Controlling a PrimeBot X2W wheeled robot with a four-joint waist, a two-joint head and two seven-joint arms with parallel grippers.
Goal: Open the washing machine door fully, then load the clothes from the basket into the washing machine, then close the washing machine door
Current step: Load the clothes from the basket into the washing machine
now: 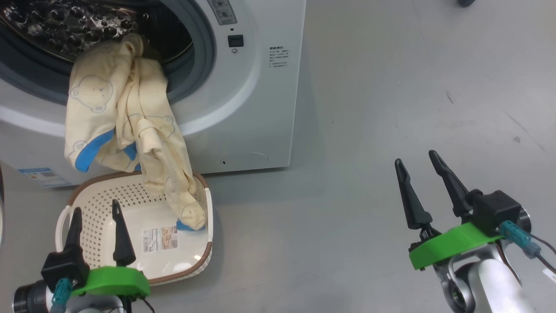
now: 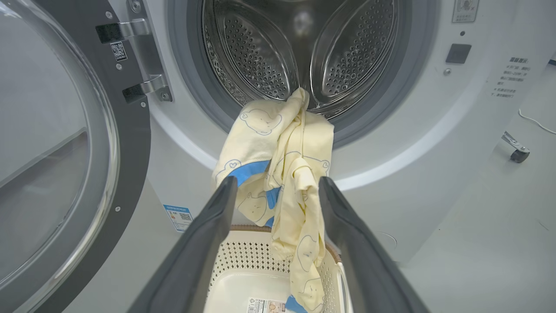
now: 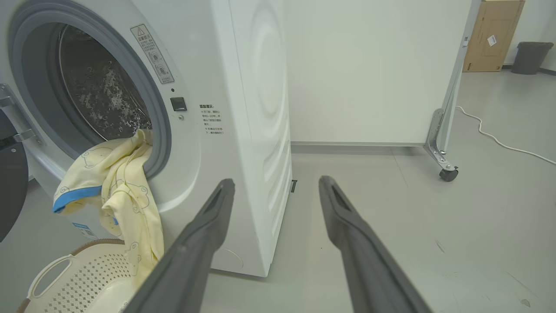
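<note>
The washing machine (image 1: 260,87) (image 3: 256,130) stands with its door (image 2: 56,143) swung wide open to the left. The cream-yellow clothes (image 1: 126,126) (image 2: 282,174) (image 3: 117,178) hang over the drum's lip, the top just inside the grey gasket and the lower end trailing into the basket (image 1: 104,204) (image 2: 247,269) (image 3: 74,278) on the floor below. My left gripper (image 1: 97,211) (image 2: 278,187) is open over the basket's near side, a little short of the hanging fabric. My right gripper (image 1: 417,156) (image 3: 276,184) is open and holds nothing, over bare floor right of the machine.
A white panel on castors (image 3: 447,169) stands behind and right of the machine, with a white cable (image 3: 499,139) on the floor. A cardboard box (image 3: 493,37) and a dark bin (image 3: 527,56) sit far back right. Grey floor (image 1: 391,108) lies open to the right.
</note>
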